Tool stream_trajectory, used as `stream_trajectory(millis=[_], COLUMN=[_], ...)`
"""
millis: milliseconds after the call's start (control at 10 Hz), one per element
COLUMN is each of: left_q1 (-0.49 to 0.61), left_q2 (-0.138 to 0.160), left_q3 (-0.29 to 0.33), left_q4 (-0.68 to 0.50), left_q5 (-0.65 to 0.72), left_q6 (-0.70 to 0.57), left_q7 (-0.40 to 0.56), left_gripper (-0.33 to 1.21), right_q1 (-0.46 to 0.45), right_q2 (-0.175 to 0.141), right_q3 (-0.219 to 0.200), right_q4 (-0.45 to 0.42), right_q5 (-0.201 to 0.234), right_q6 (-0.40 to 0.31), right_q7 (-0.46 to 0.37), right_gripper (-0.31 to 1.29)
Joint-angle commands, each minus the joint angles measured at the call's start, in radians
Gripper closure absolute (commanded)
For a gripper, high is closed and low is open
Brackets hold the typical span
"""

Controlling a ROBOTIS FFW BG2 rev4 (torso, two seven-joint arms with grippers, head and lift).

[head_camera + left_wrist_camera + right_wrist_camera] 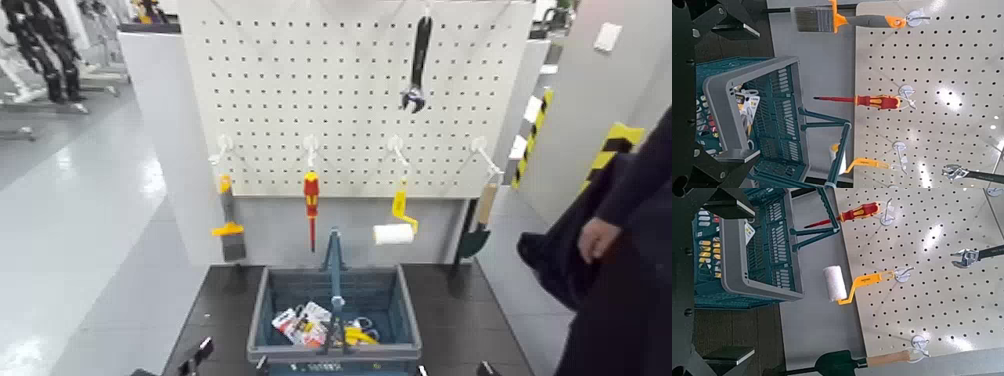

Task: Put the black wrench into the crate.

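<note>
The black wrench [418,58] hangs upright on a hook high on the white pegboard [300,90], silvery jaw head down. It also shows in the left wrist view [973,172] and the right wrist view [976,257]. The blue-grey crate [262,312] with its tall central handle stands on the dark table below the board. My left gripper [196,354] sits low at the crate's left and my right gripper [485,369] low at its right. Both are far below the wrench, open and empty [746,94] [746,278].
The lower hooks hold a brush [228,215], a red-and-yellow screwdriver [311,200], a yellow-handled paint roller [395,228] and a wooden-handled trowel [478,225]. Small packets [305,325] lie in the crate. A person in dark clothes [620,250] stands at the right.
</note>
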Motion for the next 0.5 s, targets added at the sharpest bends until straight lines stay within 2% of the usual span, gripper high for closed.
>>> stream_trajectory(millis=[100,300,500], left_q1=[-0.001,-0.001,-0.001], left_q2=[0.000,0.002,0.003], left_q3=[0.000,-0.002,-0.005], left_q4=[-0.001,-0.001,-0.001], left_q5=[-0.002,-0.002,-0.002], left_q6=[0.000,0.000,0.002], left_q7=[0.000,0.000,0.000], left_gripper=[0.24,0.24,0.24], right_q1=[0.003,0.002,-0.018], right_q2=[0.000,-0.001,0.000], right_q3=[0.000,0.000,-0.023], right_q4=[0.000,0.000,-0.001], right_q5=[-0.002,-0.002,-0.001], right_q6=[-0.004,-0.004,0.001], right_q7=[-0.005,-0.005,0.001], right_gripper=[0.09,0.09,0.09])
